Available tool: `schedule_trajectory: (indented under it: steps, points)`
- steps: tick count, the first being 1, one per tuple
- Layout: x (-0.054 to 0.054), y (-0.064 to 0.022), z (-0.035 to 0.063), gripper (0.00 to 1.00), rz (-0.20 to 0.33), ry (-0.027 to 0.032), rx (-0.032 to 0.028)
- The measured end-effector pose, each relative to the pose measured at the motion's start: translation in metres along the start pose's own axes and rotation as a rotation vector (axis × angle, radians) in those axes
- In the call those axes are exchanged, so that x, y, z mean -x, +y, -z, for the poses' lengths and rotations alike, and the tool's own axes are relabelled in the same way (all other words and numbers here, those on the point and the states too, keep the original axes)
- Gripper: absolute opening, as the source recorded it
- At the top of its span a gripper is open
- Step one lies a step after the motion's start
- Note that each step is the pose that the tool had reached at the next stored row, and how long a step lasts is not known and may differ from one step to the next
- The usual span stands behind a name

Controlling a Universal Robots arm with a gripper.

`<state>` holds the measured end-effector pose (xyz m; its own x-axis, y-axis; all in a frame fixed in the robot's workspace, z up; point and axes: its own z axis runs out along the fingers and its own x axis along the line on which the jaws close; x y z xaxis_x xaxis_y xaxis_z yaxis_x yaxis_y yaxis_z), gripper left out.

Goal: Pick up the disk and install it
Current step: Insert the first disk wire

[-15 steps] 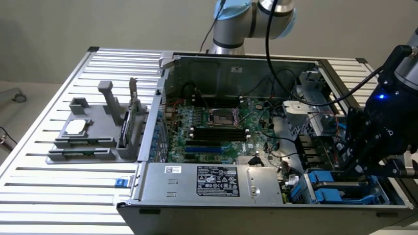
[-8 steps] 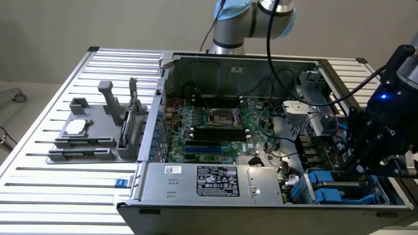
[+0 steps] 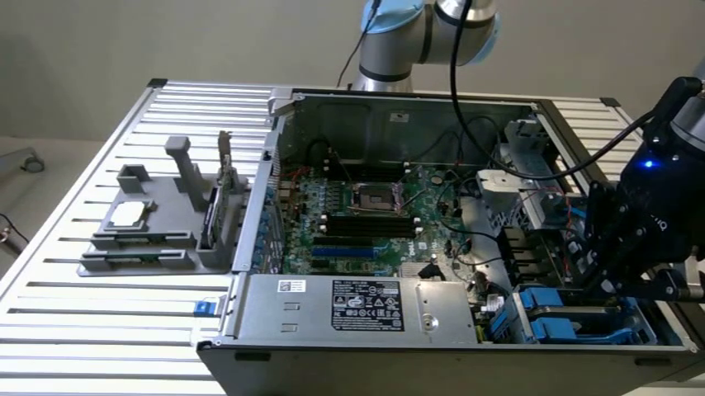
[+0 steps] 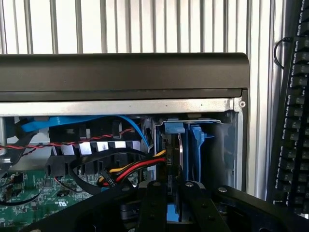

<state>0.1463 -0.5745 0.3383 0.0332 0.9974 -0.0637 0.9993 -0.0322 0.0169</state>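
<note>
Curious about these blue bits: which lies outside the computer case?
The small blue piece at the exterior view's left; the drive cage and motherboard slot sit inside.

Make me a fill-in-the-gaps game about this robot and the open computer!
The computer case stands on a slatted metal ___. The end effector is shut on the ___. The plastic drive cage in the case's corner is coloured ___.
Missing words: table, disk, blue.
</note>
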Motion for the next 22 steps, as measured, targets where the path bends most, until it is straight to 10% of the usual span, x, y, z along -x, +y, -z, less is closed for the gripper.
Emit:
schedule_trajectory:
  steps: [22]
  points:
    - [-0.0012,0.0006,-0.0007,0.17,0.0,0.0,-0.0014]
